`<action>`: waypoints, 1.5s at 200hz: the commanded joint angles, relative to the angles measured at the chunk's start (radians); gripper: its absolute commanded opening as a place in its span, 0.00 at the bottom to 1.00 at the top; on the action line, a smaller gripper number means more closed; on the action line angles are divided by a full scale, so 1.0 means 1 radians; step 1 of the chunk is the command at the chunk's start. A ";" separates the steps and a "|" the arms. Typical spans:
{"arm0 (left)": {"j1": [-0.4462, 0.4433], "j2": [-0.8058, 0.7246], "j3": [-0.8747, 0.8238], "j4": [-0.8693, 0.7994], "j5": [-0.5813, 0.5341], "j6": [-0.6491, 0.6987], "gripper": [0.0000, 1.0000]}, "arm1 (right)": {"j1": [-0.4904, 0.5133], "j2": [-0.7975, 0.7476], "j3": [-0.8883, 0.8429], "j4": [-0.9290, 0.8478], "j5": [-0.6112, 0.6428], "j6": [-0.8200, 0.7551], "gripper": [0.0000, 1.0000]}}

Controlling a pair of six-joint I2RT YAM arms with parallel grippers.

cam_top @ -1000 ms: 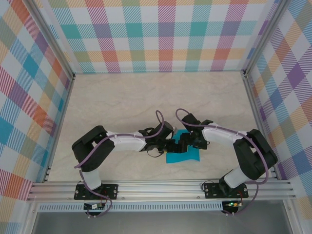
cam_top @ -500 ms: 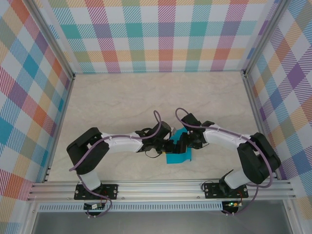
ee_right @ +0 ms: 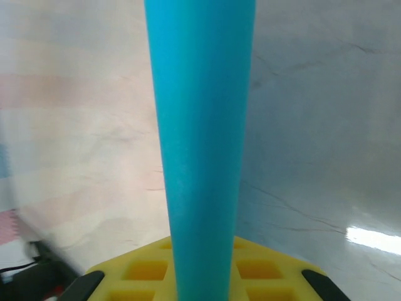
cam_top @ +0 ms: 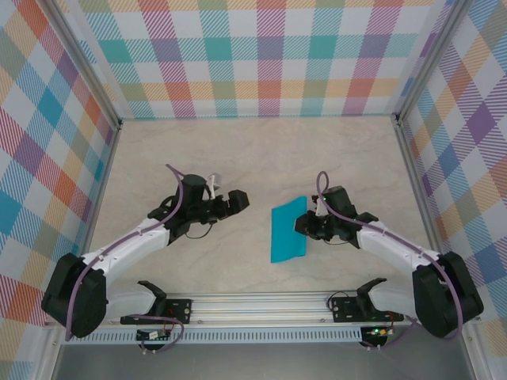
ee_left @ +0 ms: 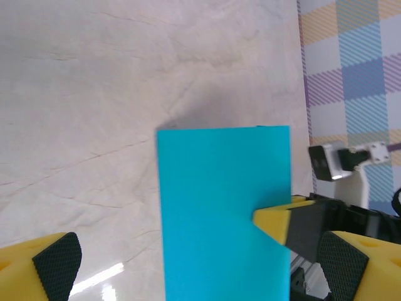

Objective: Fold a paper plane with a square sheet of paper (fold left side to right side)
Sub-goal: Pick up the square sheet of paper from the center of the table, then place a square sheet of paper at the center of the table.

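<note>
Right gripper (cam_top: pixel 307 228) is clenched on the paper (cam_top: pixel 287 231), biting its right edge, just right of centre in the top view. Its arm reaches in from the rail (cam_top: pixel 261 305) along the bottom of the frame.

Right wrist view: the paper runs as a teal band from between the yellow jaws at bottom centre straight to the top edge.

Left wrist view: same pinch, with one yellow finger (ee_left: pixel 276 222) lying on the paper's lower right edge.

From above the paper reads as a tall narrow rectangle, not a square, with its top edge sloping up to the right. It is held up off the table (cam_top: pixel 238 150). Can't tell if it is fully flat; the left wrist view shows a dark shadow off its upper left corner.

Left gripper (cam_top: pixel 238 198) is released, jaws wide, left of centre and slightly higher in the frame. It is well apart from the paper and pointing right toward it. In its own view the black-padded fingertips (ee_left: pixel 56 257) sit in the lower corners, with the paper further out between them.

Beyond both grippers is bare marbled tabletop, then the plaid wall (cam_top: pixel 269 55) across the top of the frame.
</note>
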State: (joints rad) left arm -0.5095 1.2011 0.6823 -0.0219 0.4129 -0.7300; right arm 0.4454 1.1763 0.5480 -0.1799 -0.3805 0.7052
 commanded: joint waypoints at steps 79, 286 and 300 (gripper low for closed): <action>0.123 -0.155 0.090 0.297 0.410 -0.203 1.00 | -0.148 -0.239 0.208 0.195 -0.425 0.139 0.17; -0.030 0.090 0.314 0.005 0.270 -0.010 0.00 | -0.079 -0.219 0.423 -0.304 -0.054 -0.085 0.76; 0.001 0.146 0.332 -0.046 0.270 0.044 0.00 | -0.079 -0.209 0.418 -0.377 0.044 -0.124 0.89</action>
State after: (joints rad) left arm -0.5583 1.2713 0.9745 0.0761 0.7158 -0.7910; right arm 0.3622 0.9565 0.9421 -0.3408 -0.5457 0.7147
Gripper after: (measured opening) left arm 0.043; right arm 0.811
